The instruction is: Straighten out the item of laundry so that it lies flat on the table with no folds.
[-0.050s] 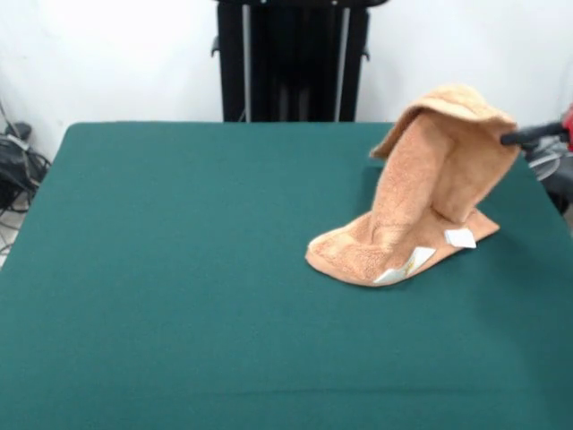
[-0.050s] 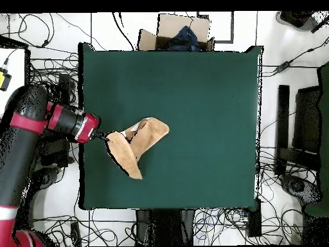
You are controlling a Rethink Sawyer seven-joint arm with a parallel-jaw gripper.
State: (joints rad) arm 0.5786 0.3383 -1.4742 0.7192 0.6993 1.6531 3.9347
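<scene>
My arm [image 2: 29,128] reaches in level from the table's side. My gripper [image 1: 512,137] is clamped on lifted cloth.

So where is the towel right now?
In the front view the towel is on the right of the table, one end lifted by the gripper, the tagged end resting on the green top.

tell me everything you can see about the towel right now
The towel is light orange-tan terry cloth with two small white tags along its lower edge. It is not flat: one part is lifted high and drapes down in folds, while the lower part rests on the green table near one side edge. The gripper meets the raised end there.
</scene>
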